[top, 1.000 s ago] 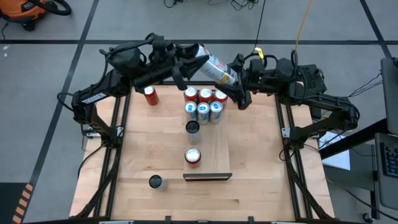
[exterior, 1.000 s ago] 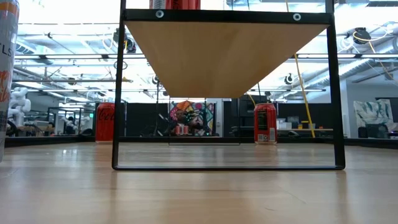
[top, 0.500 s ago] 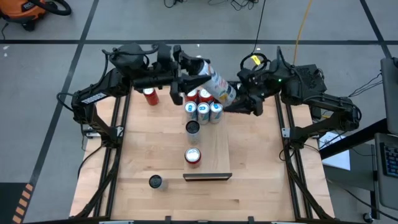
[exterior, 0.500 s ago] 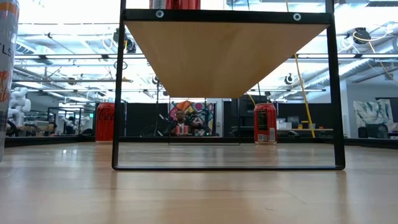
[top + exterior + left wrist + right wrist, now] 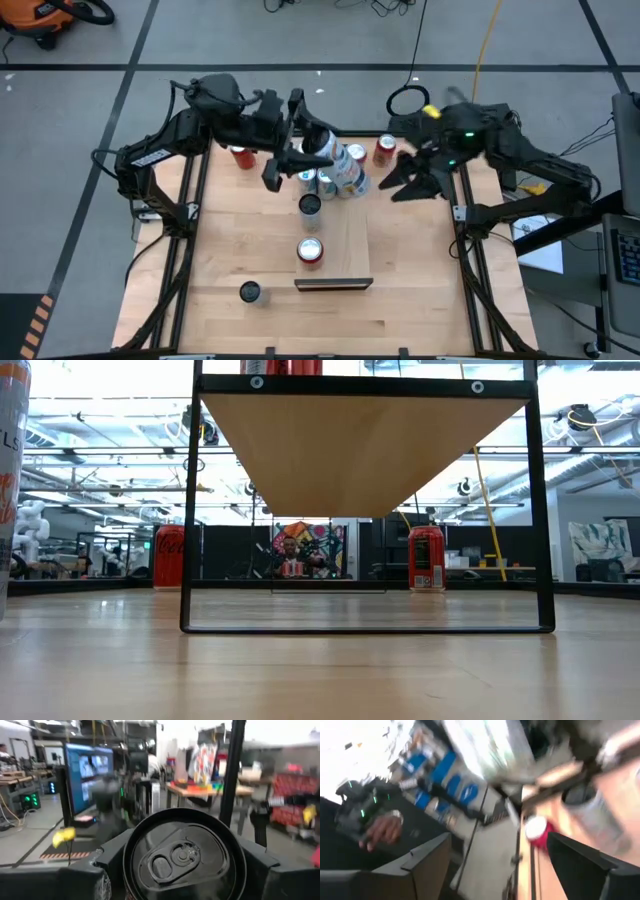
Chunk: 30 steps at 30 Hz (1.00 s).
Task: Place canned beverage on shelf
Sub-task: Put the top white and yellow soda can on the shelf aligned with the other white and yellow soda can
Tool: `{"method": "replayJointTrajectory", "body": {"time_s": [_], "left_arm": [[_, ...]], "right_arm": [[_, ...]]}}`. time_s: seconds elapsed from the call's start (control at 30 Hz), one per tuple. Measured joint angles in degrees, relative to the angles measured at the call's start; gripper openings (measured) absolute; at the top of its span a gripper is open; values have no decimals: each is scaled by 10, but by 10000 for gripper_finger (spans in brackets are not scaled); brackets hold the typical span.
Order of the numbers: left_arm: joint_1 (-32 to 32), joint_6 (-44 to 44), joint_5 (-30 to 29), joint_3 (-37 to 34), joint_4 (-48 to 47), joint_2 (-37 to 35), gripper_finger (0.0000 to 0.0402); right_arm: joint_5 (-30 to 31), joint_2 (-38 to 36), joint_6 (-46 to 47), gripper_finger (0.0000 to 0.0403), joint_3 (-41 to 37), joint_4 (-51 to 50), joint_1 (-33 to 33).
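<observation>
My left gripper (image 5: 312,148) is shut on a tall white and silver beverage can (image 5: 345,172). It holds the can on its side above the cans that stand at the far end of the shelf (image 5: 352,240). The shelf is a long pale board with a dark strip (image 5: 333,284) at its near end. In the low view it stands raised on a black frame (image 5: 365,450). Two more cans (image 5: 310,205) (image 5: 310,250) stand along its middle. My right gripper (image 5: 400,185) is open just right of the shelf, with nothing between its fingers (image 5: 420,865). My left gripper pinches the can's round wall just below its top rim (image 5: 126,866) between its two fingers, one on each side. The can's lid (image 5: 184,860) faces back toward the wrist. The fingers come about level from the table's far left, and the can sticks out beyond them, lifted off the table.
Red cans stand on the tabletop at the far left (image 5: 240,155) and far right (image 5: 385,150). A dark can (image 5: 250,292) stands near the front left. In the low view a tall can (image 5: 10,480) fills the left edge. A person's hand (image 5: 382,827) shows beyond the table.
My right gripper has drawn away from the tall can toward the table's right edge and has rolled. My left gripper has turned, swinging the can's free end toward the near edge, so the can now lies over the cans at the shelf's far end.
</observation>
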Motion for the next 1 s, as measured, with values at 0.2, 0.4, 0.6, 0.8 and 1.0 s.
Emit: {"method": "replayJointTrajectory", "body": {"time_s": [0.2, 0.4, 0.6, 0.8, 1.0], "left_arm": [[0, 23, 10, 0, -49, 11, 251], [0, 22, 10, 0, -49, 30, 251], [0, 5, -41, 0, -52, 37, 251], [0, -9, -67, 0, -50, 38, 251], [-1, 6, -65, 0, -58, 45, 251]], "right_arm": [[130, -38, -18, 306, 0, 98, 8], [212, 6, -109, 313, 46, 131, 38], [221, 76, -163, 326, 171, -17, 49], [235, 130, -216, 326, 282, -183, 49], [200, 157, -229, 325, 297, -192, 49]]}}
